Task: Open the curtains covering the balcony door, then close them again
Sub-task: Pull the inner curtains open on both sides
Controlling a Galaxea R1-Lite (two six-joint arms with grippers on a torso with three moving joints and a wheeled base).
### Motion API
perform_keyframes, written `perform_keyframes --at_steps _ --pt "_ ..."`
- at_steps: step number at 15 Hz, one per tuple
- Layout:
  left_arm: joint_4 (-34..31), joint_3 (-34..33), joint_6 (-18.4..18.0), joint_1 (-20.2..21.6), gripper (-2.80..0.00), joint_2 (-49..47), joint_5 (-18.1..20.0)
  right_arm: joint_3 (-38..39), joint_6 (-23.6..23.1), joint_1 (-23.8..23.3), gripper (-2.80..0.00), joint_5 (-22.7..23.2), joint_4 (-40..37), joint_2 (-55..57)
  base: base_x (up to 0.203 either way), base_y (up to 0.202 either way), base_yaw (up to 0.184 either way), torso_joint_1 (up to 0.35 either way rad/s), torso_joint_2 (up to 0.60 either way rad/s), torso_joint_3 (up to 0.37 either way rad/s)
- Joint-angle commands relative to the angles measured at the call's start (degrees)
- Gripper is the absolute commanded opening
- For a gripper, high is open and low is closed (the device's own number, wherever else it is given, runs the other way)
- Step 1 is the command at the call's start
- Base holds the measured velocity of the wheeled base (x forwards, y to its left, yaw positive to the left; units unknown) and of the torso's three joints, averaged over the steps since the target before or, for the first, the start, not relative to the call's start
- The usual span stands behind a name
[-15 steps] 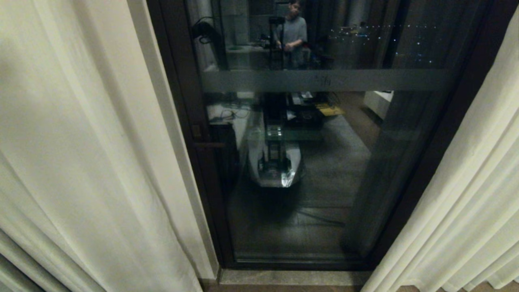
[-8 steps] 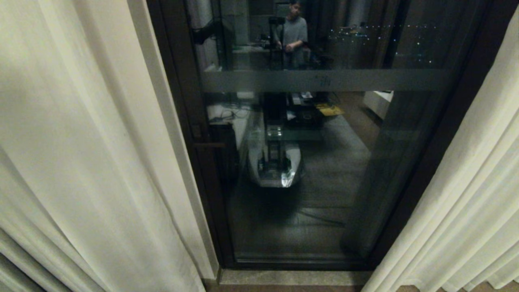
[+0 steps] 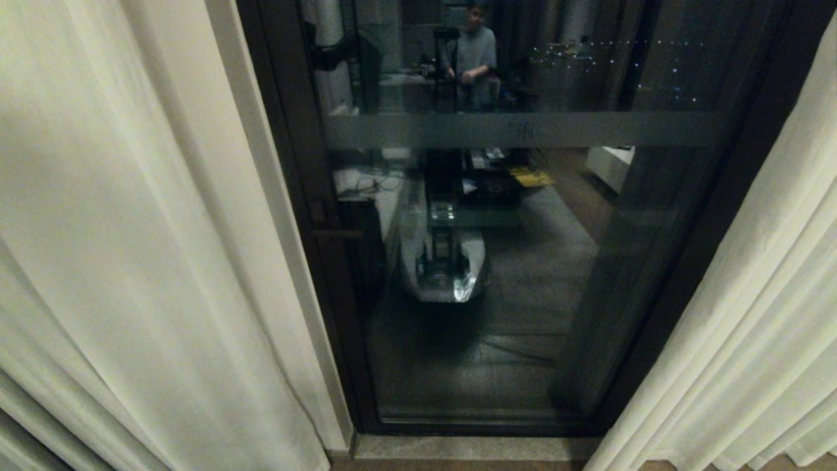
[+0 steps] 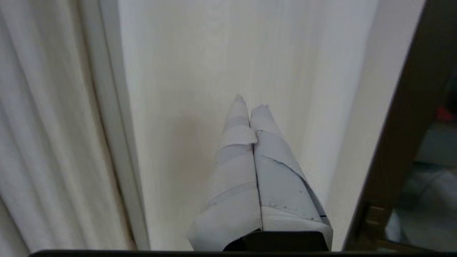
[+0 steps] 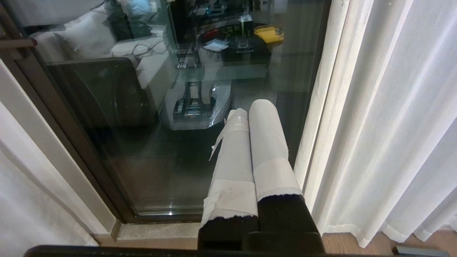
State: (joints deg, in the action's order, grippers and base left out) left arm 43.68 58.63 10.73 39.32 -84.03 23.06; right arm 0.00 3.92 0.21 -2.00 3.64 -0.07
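Two cream curtains hang pulled apart in the head view, the left curtain and the right curtain, with the dark-framed glass balcony door showing between them. A frosted band crosses the glass, and a dark handle sits on the left frame. No arm shows in the head view. My left gripper is shut with nothing between its taped fingers, pointing at the left curtain beside the door frame. My right gripper is shut and empty before the glass, next to the right curtain's edge.
The glass reflects a standing person, my own base and room furniture. A stone threshold runs under the door. Wooden floor shows below the right curtain's hem.
The dark reflection of my left arm at the glass's upper left has shifted a little to the right. Curtains and door stay where they were.
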Motion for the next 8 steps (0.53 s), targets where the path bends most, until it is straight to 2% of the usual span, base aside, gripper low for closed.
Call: perform_keyframes --at_steps 1,6,8 --pt "0.27 -1.31 0.08 -1.03 -2.8 1.09 0.14 0.0 0.04 0.06 -2.8 -0.02 0.05 0.07 0.0 0.0 0.0 0.0 0.0 0.0" --pt "0.18 -2.29 -1.01 -6.26 -2.8 3.07 0.05 0.0 0.04 0.06 -2.8 -0.02 0.05 0.07 0.0 0.0 0.0 0.0 0.0 0.0" --pt "-0.37 -6.29 -1.07 -8.98 -2.8 6.18 0.0 0.0 0.04 0.06 -2.8 -0.02 0.05 0.07 0.0 0.0 0.0 0.0 0.0 0.0"
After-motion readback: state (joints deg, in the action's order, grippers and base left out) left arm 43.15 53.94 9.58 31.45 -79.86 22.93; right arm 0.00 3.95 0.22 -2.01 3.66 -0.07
